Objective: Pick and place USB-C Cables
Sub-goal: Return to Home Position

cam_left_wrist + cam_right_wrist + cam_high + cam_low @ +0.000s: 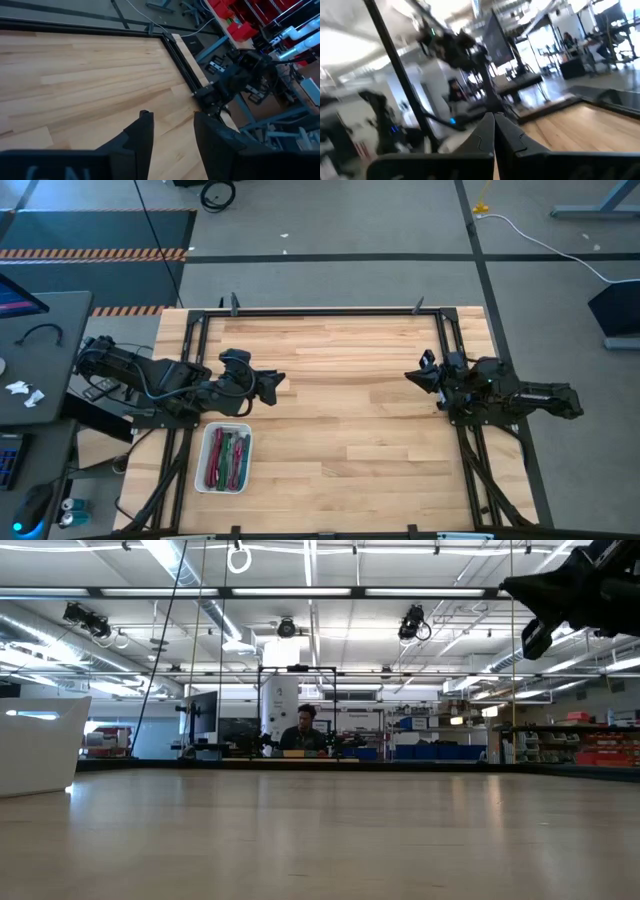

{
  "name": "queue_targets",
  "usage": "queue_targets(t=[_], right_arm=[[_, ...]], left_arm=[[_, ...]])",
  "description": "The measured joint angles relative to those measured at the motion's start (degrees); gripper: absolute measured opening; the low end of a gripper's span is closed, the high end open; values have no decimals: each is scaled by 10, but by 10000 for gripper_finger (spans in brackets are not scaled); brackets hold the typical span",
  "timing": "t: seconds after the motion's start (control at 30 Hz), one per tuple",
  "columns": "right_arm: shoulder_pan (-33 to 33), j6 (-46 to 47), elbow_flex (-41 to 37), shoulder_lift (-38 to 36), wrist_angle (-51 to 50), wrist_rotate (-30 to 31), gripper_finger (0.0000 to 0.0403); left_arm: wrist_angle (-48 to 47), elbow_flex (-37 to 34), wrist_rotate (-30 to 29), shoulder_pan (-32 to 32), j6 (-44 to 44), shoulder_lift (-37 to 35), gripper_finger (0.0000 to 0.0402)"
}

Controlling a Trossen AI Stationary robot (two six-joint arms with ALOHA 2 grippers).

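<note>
Cables (228, 458) lie in white tray (249, 431), near left. Left gripper (277, 379) just beyond it, fingers parted, empty; right gripper (411, 376) pinched closed, empty.

High overhead, low level, wrists forward; all share table (350, 400).

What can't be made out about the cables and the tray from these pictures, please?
- High view: the USB-C Cables in the white tray are too small to count; pink and green strands merge.
- Low view: the tray's wall hides the cables, and the picture's left edge cuts the tray off.
- Left wrist view: neither tray nor cables is in frame; right wrist view: blur hides the cables in the tray.
</note>
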Motion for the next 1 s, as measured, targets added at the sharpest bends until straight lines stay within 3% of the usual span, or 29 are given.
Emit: queue_targets(t=[0.27, 0.4, 0.57, 0.67, 0.73, 0.8, 0.9, 1.0], right_arm=[[0, -62, 0, 0, -147, 37, 0], [0, -75, 0, 6, -153, 47, 0], [0, -56, 0, 6, -155, 76, 7], [0, -54, 0, 6, -155, 76, 21], [0, -50, 0, 6, -155, 76, 27], [0, -50, 0, 6, -152, 76, 31], [0, -53, 0, 6, -151, 76, 31], [0, -52, 0, 6, -149, 76, 30]], left_arm=[[2, 0, 1, 0, -1, 0, 151], [-13, 0, 1, -1, 14, 0, 151], [-19, 0, -10, -23, 133, 5, 150], [-20, -11, -90, -45, 206, 11, 149], [-29, -36, -162, -52, 186, 4, 151], [-62, -79, -198, -58, 134, -19, 152], [-68, -163, -203, -70, 55, -79, 153], [-4, -250, -164, -79, 78, -155, 150]])
